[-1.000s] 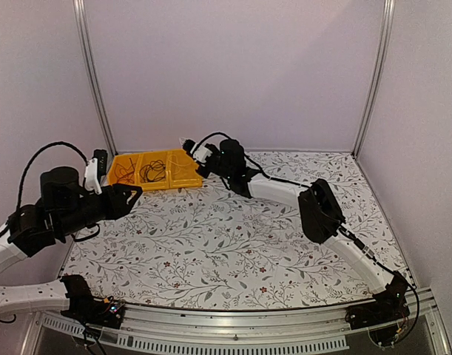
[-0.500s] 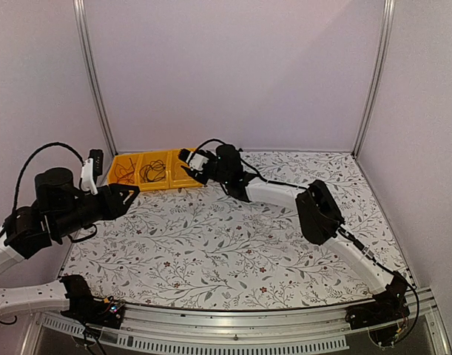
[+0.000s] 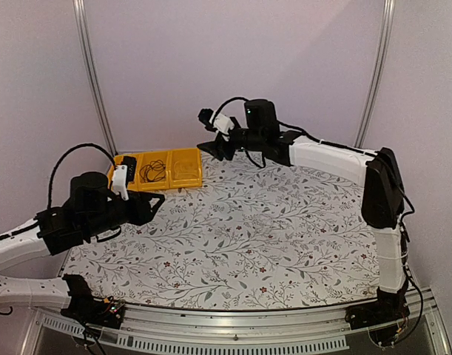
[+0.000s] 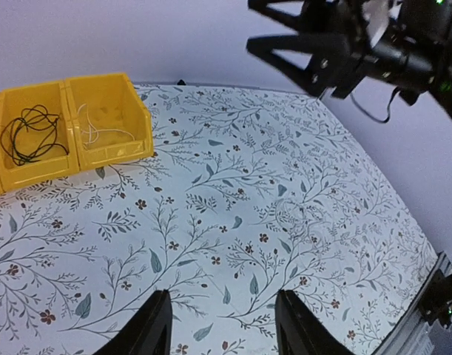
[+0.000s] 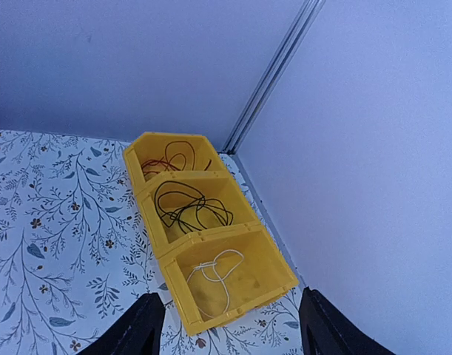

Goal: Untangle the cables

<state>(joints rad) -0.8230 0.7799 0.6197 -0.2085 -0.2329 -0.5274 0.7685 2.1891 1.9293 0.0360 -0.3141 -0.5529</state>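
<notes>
- Three smooth yellow plastic bins [image 5: 211, 238] stand in a row. A thin, curly red wire [image 5: 166, 159], black wire [image 5: 185, 207] and pale wire [image 5: 218, 270] lie one in each.
- The right gripper [image 5: 229, 333] hangs high above the bins, fingers apart.
- The left gripper [image 4: 222, 329] is raised near the bins, fingers apart.

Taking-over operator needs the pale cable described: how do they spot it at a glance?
On the floral table, look to the far left corner for the row of three yellow bins. The pale cable lies loosely looped in the end bin nearest the table's middle; the next bin holds a black cable, the farthest a red cable.
</notes>
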